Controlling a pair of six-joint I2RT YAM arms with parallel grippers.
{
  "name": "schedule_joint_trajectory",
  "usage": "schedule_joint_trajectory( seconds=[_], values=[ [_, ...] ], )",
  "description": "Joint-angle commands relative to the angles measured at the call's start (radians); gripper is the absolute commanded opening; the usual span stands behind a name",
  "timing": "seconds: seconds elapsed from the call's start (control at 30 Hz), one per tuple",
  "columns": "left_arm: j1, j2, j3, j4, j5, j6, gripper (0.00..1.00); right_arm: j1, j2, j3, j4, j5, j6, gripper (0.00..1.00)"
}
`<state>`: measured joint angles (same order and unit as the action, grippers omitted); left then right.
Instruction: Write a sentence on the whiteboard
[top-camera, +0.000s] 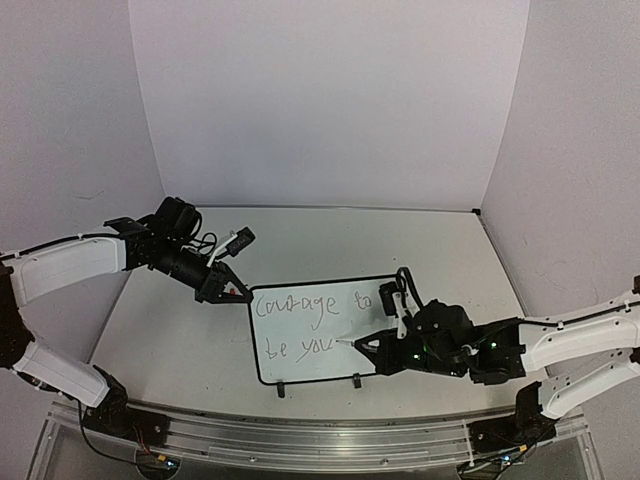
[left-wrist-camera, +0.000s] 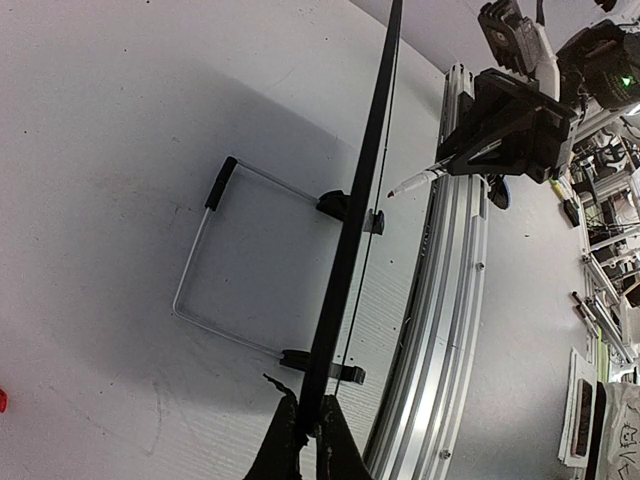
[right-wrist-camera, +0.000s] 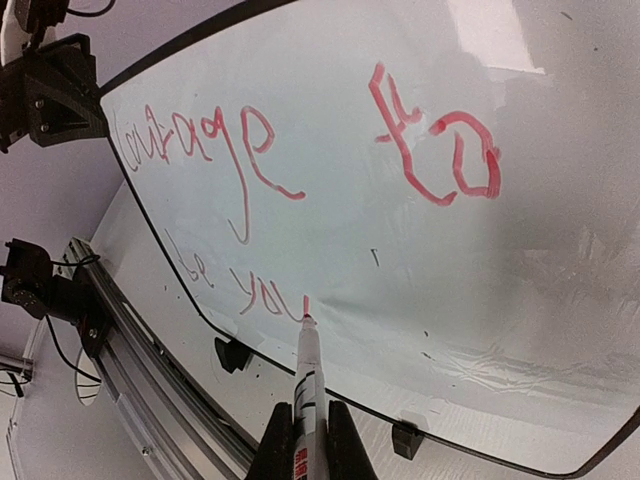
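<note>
**Marker tip on the board, both grippers clenched**

The whiteboard (top-camera: 310, 368) stands tilted on the table (top-camera: 180, 340), propped by a wire stand (left-wrist-camera: 193, 255) behind it, with two black clips (top-camera: 283, 388) on its near edge. The sentence (top-camera: 295, 308) runs in two lines, "Courage to" above "be you"; in the right wrist view the strokes read red.

The left gripper (top-camera: 228, 290) is clamped tight on the board's far left corner, its fingers (left-wrist-camera: 285, 440) pinching the thin black edge from both sides.

The right gripper (top-camera: 375, 345) grasps a marker (right-wrist-camera: 307, 370) between closed jaws. The marker's red tip touches the board just after "you", on the lower line.
</note>
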<state>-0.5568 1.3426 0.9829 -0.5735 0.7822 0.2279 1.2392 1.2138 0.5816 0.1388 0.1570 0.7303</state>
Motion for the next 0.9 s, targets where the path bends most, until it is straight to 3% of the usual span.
schedule_joint_trajectory(
  seconds=[0.0, 0.33, 0.87],
  values=[
    [-0.022, 0.029, 0.008, -0.022, -0.061, 0.013, 0.00, -0.004, 0.029, -0.004, -0.015, 0.018, -0.007, 0.00],
    [-0.022, 0.030, 0.008, -0.022, -0.063, 0.012, 0.00, -0.004, 0.074, 0.021, -0.014, 0.025, -0.016, 0.00],
    [-0.022, 0.033, 0.009, -0.023, -0.072, 0.009, 0.00, -0.004, 0.008, 0.016, -0.020, 0.014, -0.049, 0.00]
  ],
)
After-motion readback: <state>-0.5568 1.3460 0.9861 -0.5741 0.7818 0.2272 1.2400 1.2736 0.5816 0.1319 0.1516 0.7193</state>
